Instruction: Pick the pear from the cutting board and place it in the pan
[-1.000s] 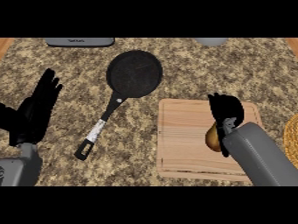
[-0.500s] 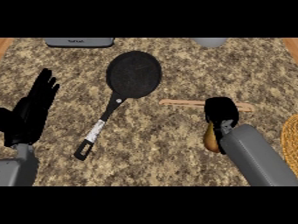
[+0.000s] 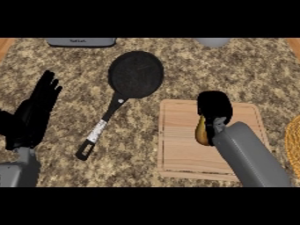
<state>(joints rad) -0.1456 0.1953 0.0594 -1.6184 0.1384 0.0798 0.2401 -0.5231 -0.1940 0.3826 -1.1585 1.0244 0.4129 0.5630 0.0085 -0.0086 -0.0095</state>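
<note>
Right hand point(image 3: 214, 107) is curled around the pear point(image 3: 202, 132) over the board point(image 3: 178, 145); pan point(image 3: 135, 75) sits up-left of it. Left hand point(image 3: 35, 110) rests open, well apart.

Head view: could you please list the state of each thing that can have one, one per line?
Pear: over the cutting board, held by the right robot hand.
Right robot hand: shut on the pear.
Left robot hand: open, fingers up, resting at the left.
Pan: upright on the counter, nothing in it, handle toward the lower left.
Cutting board: flat on the counter, right of the pan.
</note>
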